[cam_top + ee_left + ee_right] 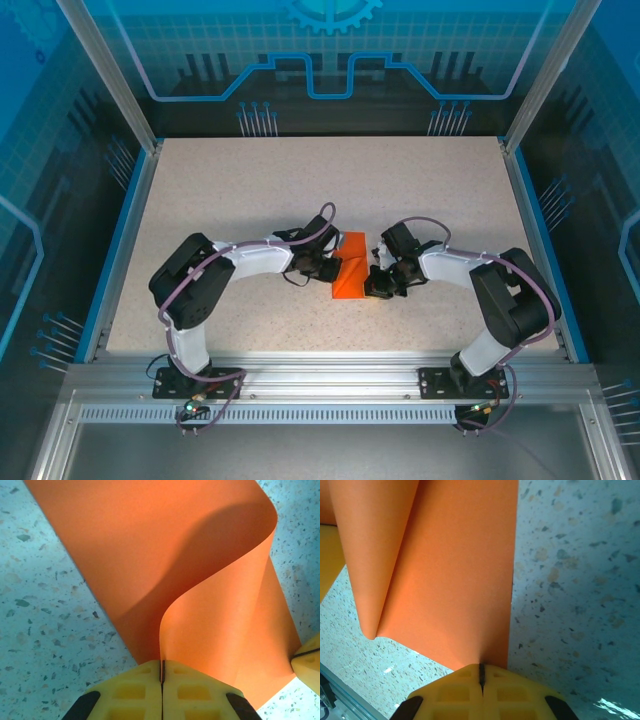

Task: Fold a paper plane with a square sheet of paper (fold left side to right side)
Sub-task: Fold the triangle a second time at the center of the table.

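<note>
Top external: speckled table [250, 190], blue-lit walls [60, 150]; left gripper [329, 268] and right gripper [376, 285] clamped tight on the orange sheet [352, 272].

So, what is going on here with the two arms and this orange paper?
Two robot arms are folding the square sheet of paper in the middle of the table. The left gripper is shut on one edge and holds it raised, so the sheet curls over in a soft bend. The right gripper is shut on the sheet at its other side. The fold is not pressed flat, and no sharp crease shows yet.
</note>
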